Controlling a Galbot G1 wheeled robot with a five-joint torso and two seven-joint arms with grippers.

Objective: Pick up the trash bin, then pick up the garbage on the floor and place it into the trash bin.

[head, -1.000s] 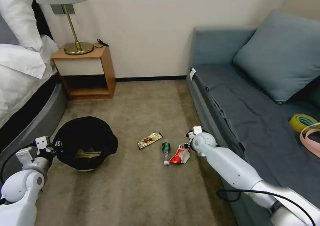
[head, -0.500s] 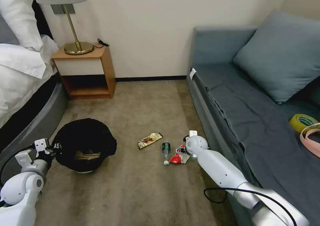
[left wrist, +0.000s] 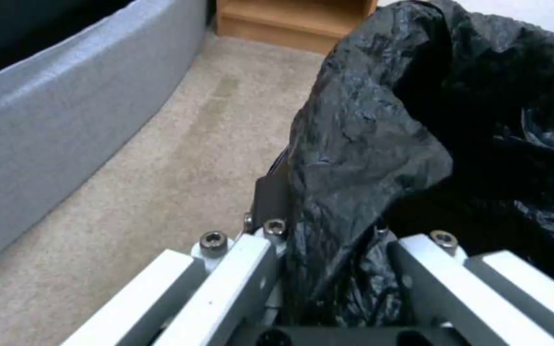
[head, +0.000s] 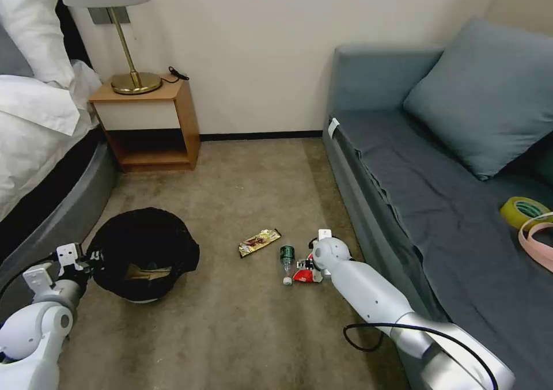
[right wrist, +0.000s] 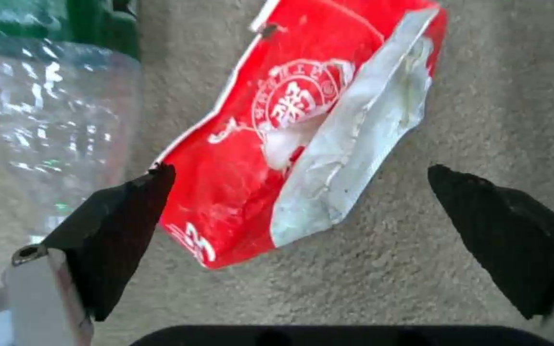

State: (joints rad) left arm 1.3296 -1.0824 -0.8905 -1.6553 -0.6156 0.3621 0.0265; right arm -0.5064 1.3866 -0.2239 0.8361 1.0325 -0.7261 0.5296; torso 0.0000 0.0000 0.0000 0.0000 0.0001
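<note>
The trash bin (head: 144, 254), black liner over a white base, is held up off the carpet at the left. My left gripper (head: 92, 257) is shut on its rim; the left wrist view shows the liner (left wrist: 418, 120) pinched between the fingers (left wrist: 270, 230). A tan paper scrap (head: 147, 273) lies inside the bin. My right gripper (head: 305, 266) hangs low and open over the red-and-white packet (head: 304, 275). In the right wrist view its black fingertips (right wrist: 130, 211) straddle the packet (right wrist: 303, 125), apart from it. The clear bottle (head: 286, 258) lies just beside the packet. The gold-brown wrapper (head: 259, 242) lies further left.
A grey sofa (head: 438, 205) runs along the right, close behind my right arm, with a yellow tape roll (head: 523, 210) on its seat. A wooden nightstand (head: 147, 122) with a lamp stands at the back left. The bed frame (head: 63, 217) edges the bin's left side.
My right gripper has come down and to the left onto the red-and-white packet. The left gripper and the bin have sunk slightly toward the floor.
</note>
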